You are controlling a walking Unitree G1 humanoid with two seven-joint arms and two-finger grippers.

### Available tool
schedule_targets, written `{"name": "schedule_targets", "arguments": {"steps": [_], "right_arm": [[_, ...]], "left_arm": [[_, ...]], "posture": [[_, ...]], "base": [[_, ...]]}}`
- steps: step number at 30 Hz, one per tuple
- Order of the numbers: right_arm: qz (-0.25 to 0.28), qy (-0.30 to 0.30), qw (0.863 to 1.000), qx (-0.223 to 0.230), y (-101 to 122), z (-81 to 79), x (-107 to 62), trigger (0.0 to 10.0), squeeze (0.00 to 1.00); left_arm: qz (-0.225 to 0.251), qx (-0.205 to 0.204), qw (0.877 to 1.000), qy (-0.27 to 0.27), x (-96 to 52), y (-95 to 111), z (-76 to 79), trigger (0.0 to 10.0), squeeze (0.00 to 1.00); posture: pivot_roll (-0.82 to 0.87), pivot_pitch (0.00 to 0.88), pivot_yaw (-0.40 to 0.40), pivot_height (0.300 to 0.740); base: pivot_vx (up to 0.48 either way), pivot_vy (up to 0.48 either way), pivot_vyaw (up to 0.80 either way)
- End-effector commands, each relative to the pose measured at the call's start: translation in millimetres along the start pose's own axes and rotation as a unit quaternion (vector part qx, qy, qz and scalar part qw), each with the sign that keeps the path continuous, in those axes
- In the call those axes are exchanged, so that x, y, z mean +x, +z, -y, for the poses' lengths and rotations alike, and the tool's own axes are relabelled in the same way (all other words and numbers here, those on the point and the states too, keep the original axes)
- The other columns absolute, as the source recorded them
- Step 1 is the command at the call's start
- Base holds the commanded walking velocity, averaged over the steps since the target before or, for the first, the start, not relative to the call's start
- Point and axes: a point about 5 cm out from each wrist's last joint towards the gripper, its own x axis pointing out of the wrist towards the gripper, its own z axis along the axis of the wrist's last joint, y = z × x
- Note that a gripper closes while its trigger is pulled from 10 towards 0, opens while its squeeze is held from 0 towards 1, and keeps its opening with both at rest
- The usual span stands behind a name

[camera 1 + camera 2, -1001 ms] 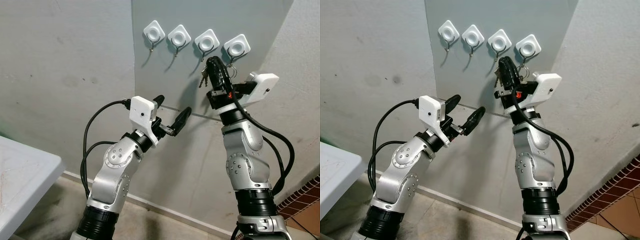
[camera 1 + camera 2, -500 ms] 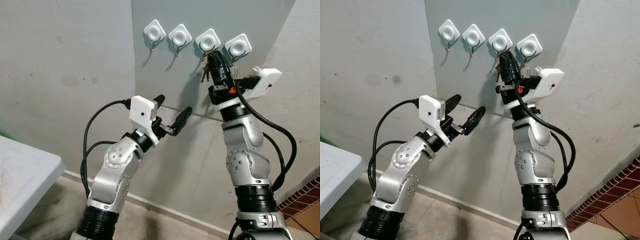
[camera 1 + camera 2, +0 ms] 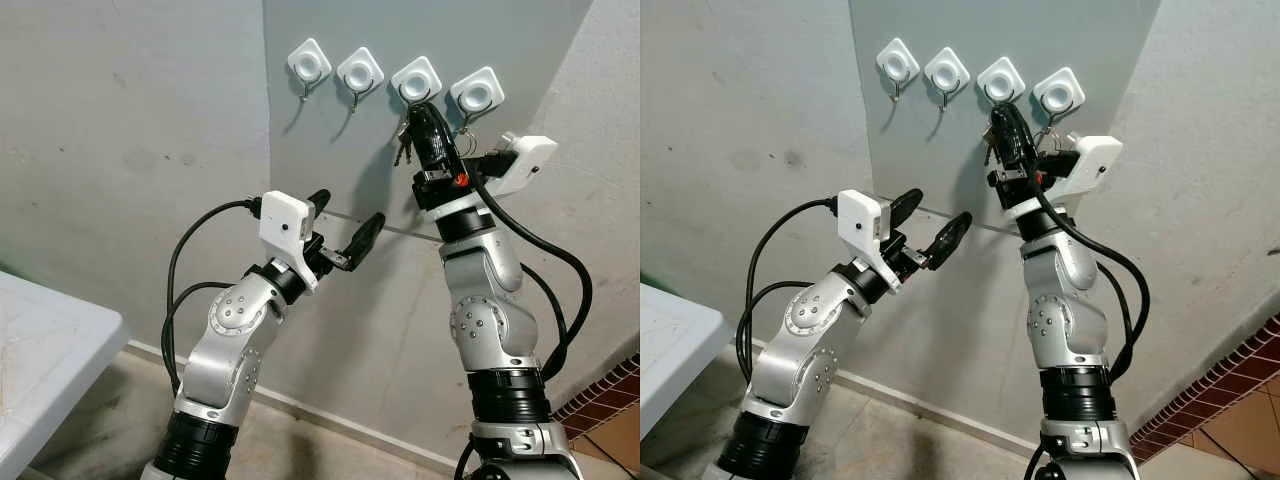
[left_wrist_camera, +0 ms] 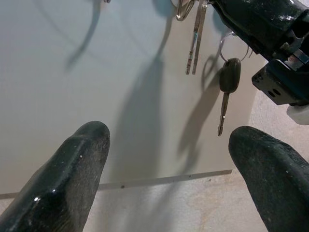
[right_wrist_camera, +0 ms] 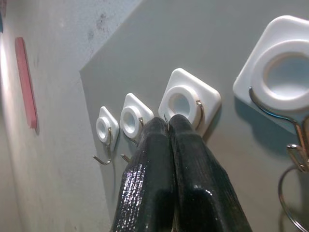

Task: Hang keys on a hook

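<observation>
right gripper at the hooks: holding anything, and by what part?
The right gripper is shut at the third hook, with keys dangling beside its fingers. Presumably it pinches their ring, but the grasp point is hidden. The left gripper is open and holds nothing.

head stereo: faces wall, both eyes share hooks | left wrist: near keys | right wrist: tight on hooks

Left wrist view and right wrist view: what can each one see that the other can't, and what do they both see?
Left wrist view: the left gripper, fingers wide apart, a pair of silver keys dangling, and a black-headed key hanging beside them.
Right wrist view: four white square wall hooks in a row and a red strip on the wall.
Both: the right gripper, black fingers pressed together at a hook, and the grey wall panel.
</observation>
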Motion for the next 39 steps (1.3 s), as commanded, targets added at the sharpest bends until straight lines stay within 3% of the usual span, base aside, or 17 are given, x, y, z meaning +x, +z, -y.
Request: {"name": "schedule_targets", "arguments": {"steps": [1, 15, 25, 32, 39], "right_arm": [[0.015, 0.014, 1.000, 0.001, 8.2, -3.9, 6.3, 10.0, 0.00], [0.010, 0.007, 1.000, 0.024, 5.9, -2.9, 9.3, 10.0, 0.00], [0.004, -0.032, 0.997, 0.067, -1.3, 4.9, 8.1, 10.0, 0.00], [0.012, -0.063, 0.988, 0.142, -5.1, 10.0, 3.1, 10.0, 0.00], [0.036, -0.088, 0.967, 0.235, -8.3, 12.2, -1.6, 10.0, 0.00]], "left_arm": [[0.011, 0.005, 1.000, -0.005, 2.7, 7.6, 2.8, 10.0, 0.00], [0.012, 0.003, 1.000, -0.004, 2.5, 8.2, 3.6, 10.0, 0.00], [0.015, 0.001, 1.000, -0.003, 2.1, 9.7, 4.3, 10.0, 0.00], [0.014, 0.000, 1.000, -0.003, 1.7, 10.3, 4.3, 10.0, 0.00], [0.012, 0.000, 1.000, -0.004, 1.6, 10.3, 4.7, 10.0, 0.00]], "posture": [[0.09, 0.004, -0.034, 0.740], [0.10, 0.008, -0.037, 0.740], [0.10, 0.012, -0.038, 0.740], [0.10, 0.020, -0.036, 0.740], [0.10, 0.025, -0.033, 0.740]], "base": [[0.000, 0.000, 0.00], [0.000, 0.000, 0.00], [0.000, 0.000, 0.00], [0.000, 0.000, 0.00], [0.000, 0.000, 0.00]]}}
